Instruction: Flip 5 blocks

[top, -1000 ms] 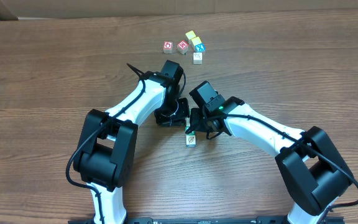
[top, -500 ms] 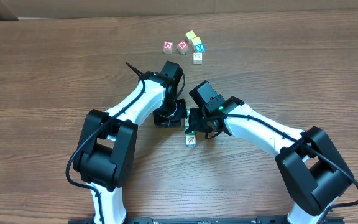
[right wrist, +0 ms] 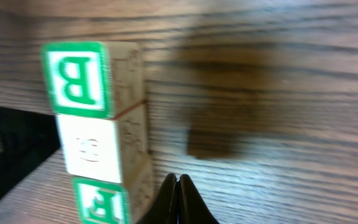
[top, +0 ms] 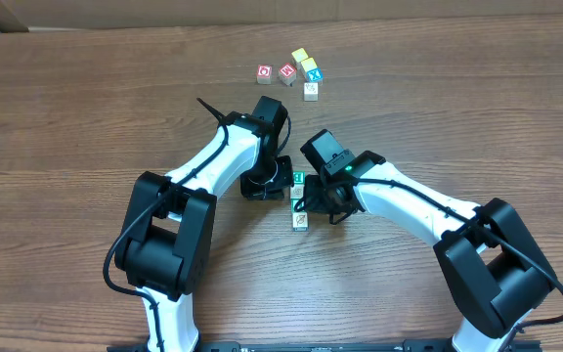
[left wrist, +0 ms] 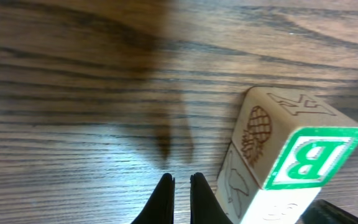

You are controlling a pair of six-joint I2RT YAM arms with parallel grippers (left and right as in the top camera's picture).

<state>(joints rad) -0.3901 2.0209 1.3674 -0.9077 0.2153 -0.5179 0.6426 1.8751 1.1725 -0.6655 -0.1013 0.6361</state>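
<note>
Tabletop (top: 66, 117) carries six scattered blocks (top: 287, 71) toward 12 o'clock and a touching row of four blocks (top: 300, 221) at centre. The left gripper (left wrist: 181, 185) sits at the row's 9 o'clock and the right gripper (right wrist: 177, 185) at its 3 o'clock, both clenched on nothing. Wrist views show the green B block (left wrist: 312, 155) with its pineapple engraving, and the plain block next to it.

Four blocks (right wrist: 97, 148) (green B topmost)
</note>
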